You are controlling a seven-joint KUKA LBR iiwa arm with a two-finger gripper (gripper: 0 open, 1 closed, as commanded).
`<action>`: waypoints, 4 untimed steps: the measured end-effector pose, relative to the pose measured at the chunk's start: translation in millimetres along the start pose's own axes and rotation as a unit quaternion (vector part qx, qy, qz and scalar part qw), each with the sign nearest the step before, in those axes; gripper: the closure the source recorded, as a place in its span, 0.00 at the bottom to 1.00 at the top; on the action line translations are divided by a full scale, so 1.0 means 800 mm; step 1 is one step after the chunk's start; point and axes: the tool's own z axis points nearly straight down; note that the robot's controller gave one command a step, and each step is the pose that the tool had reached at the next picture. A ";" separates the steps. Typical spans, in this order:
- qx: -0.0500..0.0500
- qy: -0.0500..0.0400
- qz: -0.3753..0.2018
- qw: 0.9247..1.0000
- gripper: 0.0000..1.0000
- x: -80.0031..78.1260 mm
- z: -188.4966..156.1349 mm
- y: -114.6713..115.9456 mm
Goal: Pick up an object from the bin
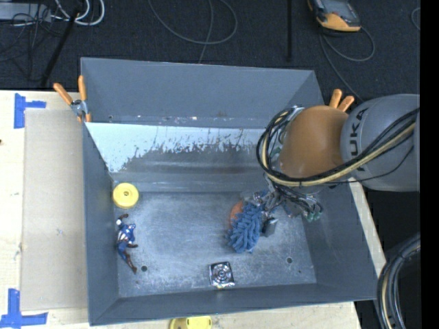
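Just beside the end effector (269, 218), at its eight o'clock, lies a blue mop (245, 230); apart or together, I cannot tell

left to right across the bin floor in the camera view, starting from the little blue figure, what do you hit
little blue figure → small shiny silver piece → orange-brown thing → blue shaggy thing

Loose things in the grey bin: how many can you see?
5: a yellow disc at the left, a blue figure below it, a silver piece by the near wall, a blue shaggy bundle right of centre, an orange-brown thing partly behind it. Others may hide under the arm.
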 end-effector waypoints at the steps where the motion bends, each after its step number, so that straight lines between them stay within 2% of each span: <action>1: 0.000 0.000 0.000 1.000 1.00 0.000 0.000 0.000; 2: -0.003 0.007 -0.051 0.999 1.00 -0.035 -0.123 0.009; 3: -0.003 0.007 -0.050 0.999 1.00 -0.035 -0.123 0.009; 4: -0.003 0.007 -0.048 0.999 1.00 -0.033 -0.268 0.019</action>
